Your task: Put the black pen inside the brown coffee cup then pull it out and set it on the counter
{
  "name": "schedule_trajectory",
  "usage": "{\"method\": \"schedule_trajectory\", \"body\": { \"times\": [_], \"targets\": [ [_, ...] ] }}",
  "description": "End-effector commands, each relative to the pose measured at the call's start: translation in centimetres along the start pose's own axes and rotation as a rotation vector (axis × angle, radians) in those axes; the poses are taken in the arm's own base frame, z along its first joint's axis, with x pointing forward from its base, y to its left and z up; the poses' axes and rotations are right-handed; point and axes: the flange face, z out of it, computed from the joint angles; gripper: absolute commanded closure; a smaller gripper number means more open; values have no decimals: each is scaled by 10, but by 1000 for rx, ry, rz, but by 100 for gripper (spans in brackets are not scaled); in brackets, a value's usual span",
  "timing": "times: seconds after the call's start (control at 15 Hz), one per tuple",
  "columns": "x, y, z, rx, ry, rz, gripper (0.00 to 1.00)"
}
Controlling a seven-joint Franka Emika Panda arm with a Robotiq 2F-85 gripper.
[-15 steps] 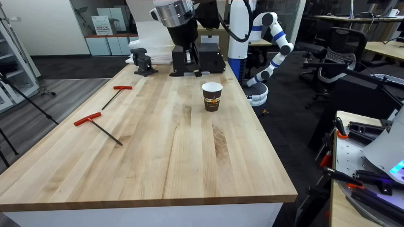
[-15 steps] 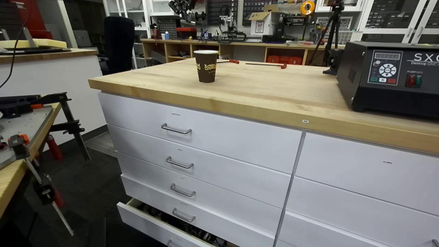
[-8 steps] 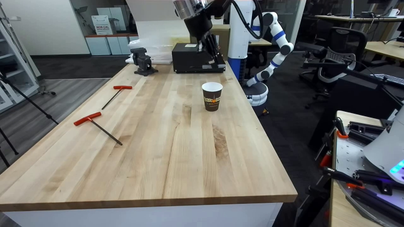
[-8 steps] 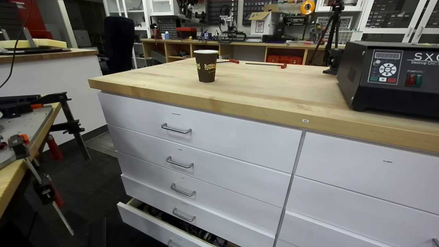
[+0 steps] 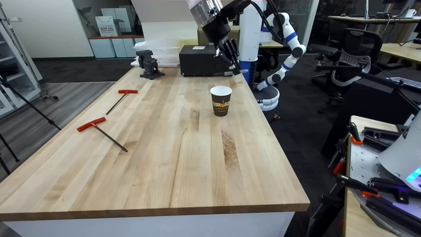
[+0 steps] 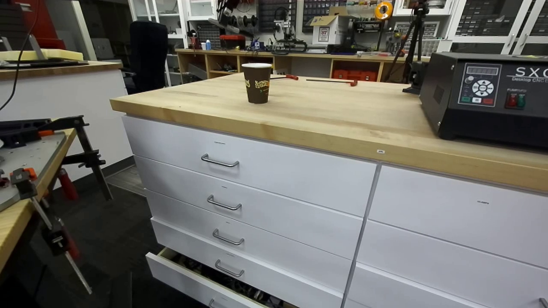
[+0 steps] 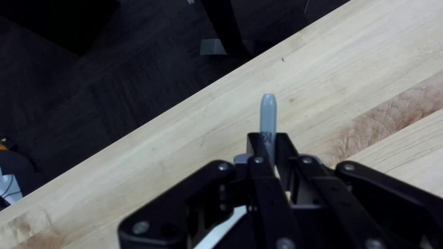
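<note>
Pen (image 5: pixel 227 73), pinched by the tool (image 7: pixel 268 141), runs left-right in an exterior view, grey end pointing right, beyond the upright cup (image 5: pixel 221 102) on the bench (image 5: pixel 154 174)

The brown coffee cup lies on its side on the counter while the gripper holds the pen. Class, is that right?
No: the brown coffee cup is not on its side but stands upright on the counter, as both exterior views show. The gripper does hold the pen.
</note>
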Motion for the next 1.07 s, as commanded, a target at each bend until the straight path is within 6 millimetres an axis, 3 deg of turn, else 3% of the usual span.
{"method": "schedule_trajectory", "body": {
  "times": [0.0, 0.33, 1.0],
  "targets": [
    [-1, -2, 4, 13, -74, 41, 94],
    [9, -5, 23, 7, -127, 43, 94],
    [54, -7, 59, 4, -150, 56, 94]
  ]
}}
